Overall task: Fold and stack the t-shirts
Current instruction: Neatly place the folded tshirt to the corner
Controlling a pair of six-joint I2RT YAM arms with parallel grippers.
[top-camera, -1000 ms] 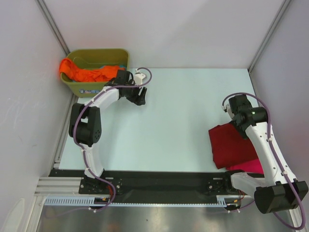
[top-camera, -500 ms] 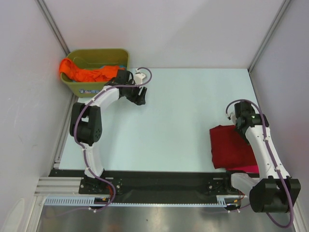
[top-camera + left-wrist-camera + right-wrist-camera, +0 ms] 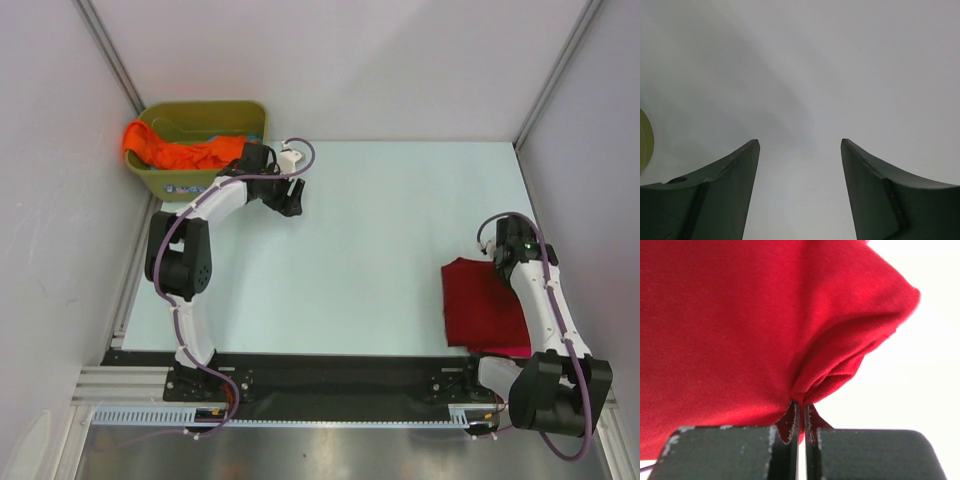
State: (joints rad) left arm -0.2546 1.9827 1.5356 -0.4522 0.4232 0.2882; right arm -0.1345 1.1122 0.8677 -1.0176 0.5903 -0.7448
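A dark red t-shirt lies folded at the table's right side, on top of a magenta-pink t-shirt of which only a sliver shows at the near edge. My right gripper is shut on the red shirt's far corner. In the right wrist view the cloth bunches into the closed gripper. An orange t-shirt hangs over the rim of the tub at the far left. My left gripper hovers open just right of the tub. In its wrist view the left gripper holds nothing.
The olive-green plastic tub stands in the far left corner against the wall. White walls close in the table on the left, back and right. A black rail runs along the near edge.
My right arm has drawn back toward the near right, dragging the red shirt's corner with it; less of the pink shirt shows. The left arm has barely moved.
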